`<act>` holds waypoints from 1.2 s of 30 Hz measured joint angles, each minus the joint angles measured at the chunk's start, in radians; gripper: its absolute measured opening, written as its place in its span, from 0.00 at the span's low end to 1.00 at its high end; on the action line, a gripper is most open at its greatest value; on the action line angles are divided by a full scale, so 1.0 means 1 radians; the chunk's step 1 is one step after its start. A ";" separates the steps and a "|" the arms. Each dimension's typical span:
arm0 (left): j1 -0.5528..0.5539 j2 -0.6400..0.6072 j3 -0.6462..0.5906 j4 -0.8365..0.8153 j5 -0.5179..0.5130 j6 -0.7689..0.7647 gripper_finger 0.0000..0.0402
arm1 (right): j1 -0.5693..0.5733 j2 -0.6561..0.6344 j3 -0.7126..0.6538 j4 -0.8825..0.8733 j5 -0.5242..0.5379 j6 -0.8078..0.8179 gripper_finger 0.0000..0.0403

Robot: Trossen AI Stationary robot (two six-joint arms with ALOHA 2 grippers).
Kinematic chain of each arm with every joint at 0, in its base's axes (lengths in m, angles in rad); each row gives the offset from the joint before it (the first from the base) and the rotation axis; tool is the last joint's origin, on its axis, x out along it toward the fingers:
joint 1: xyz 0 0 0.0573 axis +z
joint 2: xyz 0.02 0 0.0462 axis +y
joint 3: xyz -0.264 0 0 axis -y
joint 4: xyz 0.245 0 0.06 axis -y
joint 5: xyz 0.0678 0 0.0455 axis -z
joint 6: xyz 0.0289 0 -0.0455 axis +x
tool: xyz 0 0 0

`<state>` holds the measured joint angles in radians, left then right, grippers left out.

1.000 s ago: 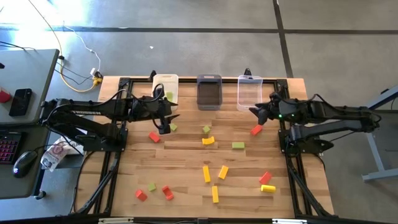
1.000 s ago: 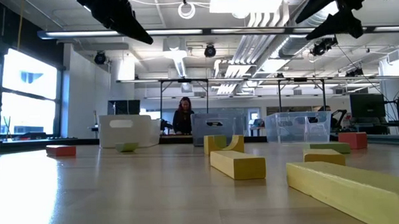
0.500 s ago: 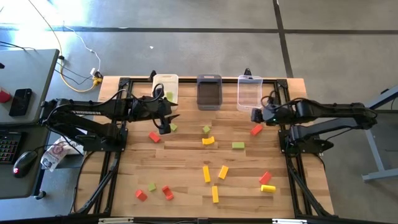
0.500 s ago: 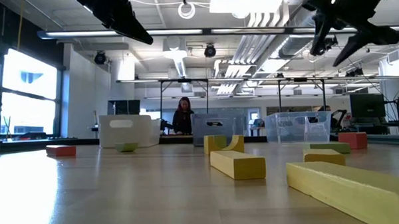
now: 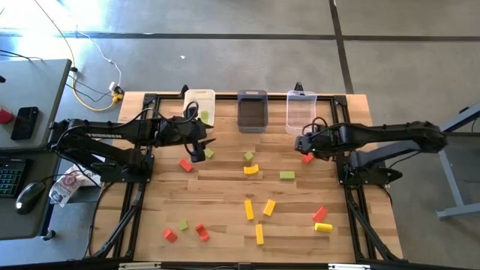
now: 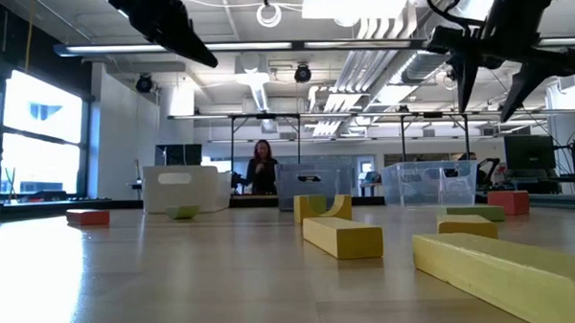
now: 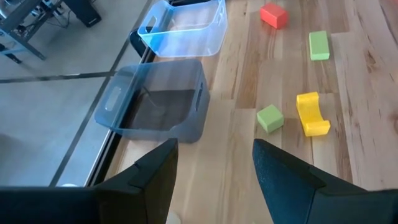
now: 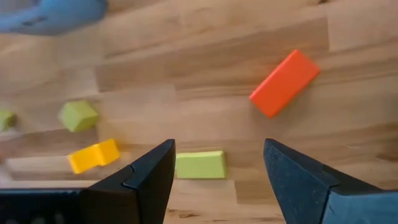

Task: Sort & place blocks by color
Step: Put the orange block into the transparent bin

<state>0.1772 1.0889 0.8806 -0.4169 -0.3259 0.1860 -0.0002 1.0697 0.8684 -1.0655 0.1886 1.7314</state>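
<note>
Wooden table (image 5: 225, 225); red block (image 5: 308, 157) just beneath open right jaws

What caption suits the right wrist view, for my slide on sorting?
Open right gripper above the wooden table, facing a red block, a green bar, a yellow block.

A grey concrete floor (image 5: 225, 52) surrounds the wooden tabletop (image 5: 225, 187), crossed by dark seams and a patch of sunlight at one corner; a white cable (image 5: 94, 71) trails over it toward a yellow plug; a grey desk (image 5: 30, 97) stands beside the tabletop, carrying a dark phone (image 5: 25, 122), a keyboard and a mouse (image 5: 28, 195); seen level, the room is an open workshop with bright windows (image 6: 42, 132) on one side, white ceiling ducts and pipes (image 6: 359, 25), hanging lamps, a monitor (image 6: 529, 155) far off; a person (image 6: 263, 168) stands in the distance.
</note>
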 joint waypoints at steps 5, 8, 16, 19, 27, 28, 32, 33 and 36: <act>0.000 0.000 0.000 -0.006 0.000 0.000 0.49 | 0.000 0.079 0.000 0.000 -0.049 0.022 0.58; 0.000 0.000 0.000 -0.006 0.000 0.000 0.49 | 0.001 0.130 0.000 0.000 -0.051 0.023 0.58; 0.000 0.000 0.000 -0.005 0.000 0.008 0.49 | 0.001 0.219 0.000 0.005 -0.033 0.049 0.58; 0.000 0.000 0.000 -0.005 0.000 0.029 0.49 | 0.001 0.232 0.000 0.038 -0.010 0.049 0.58; 0.000 0.001 0.000 -0.005 0.000 0.030 0.49 | -0.036 0.235 0.000 0.124 -0.023 0.018 0.58; 0.000 0.001 0.000 -0.005 0.000 0.027 0.49 | -0.042 0.235 0.000 0.108 -0.026 0.046 0.58; 0.000 0.001 0.000 -0.003 0.000 -0.005 0.49 | -0.047 0.235 0.000 0.048 -0.034 0.173 0.58; 0.000 0.001 0.000 -0.003 0.000 -0.016 0.49 | -0.047 0.235 0.000 0.039 -0.037 0.204 0.58; 0.000 0.001 0.000 -0.003 0.000 -0.026 0.49 | -0.045 0.235 0.000 0.025 -0.042 0.278 0.58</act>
<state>0.1768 1.0901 0.8806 -0.4202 -0.3258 0.1600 -0.0452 1.3048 0.8684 -1.0408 0.1467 2.0095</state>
